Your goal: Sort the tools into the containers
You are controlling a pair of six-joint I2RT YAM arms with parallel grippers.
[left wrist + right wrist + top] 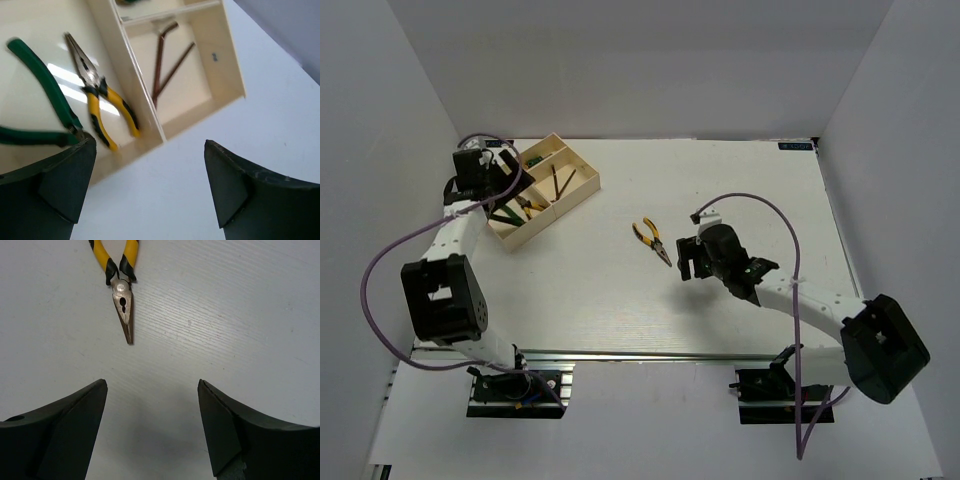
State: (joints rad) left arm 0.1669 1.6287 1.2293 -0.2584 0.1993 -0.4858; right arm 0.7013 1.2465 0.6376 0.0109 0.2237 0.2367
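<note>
Ahead of your right gripper point(151, 386), spread wide and holding nothing, the loose yellow-handled pliers point(123, 292) lie flat on the tabletop point(250, 315). Their nose points straight at the gap, so they look lined up for a pick. Your left gripper point(150, 146), spread even wider and empty, hovers just beside the tray point(200, 117). Its long section holds green-handled pliers point(47, 92) beside another yellow pair point(100, 102). Two dark rods point(162, 65) share a smaller one, so like sits with like.
</note>
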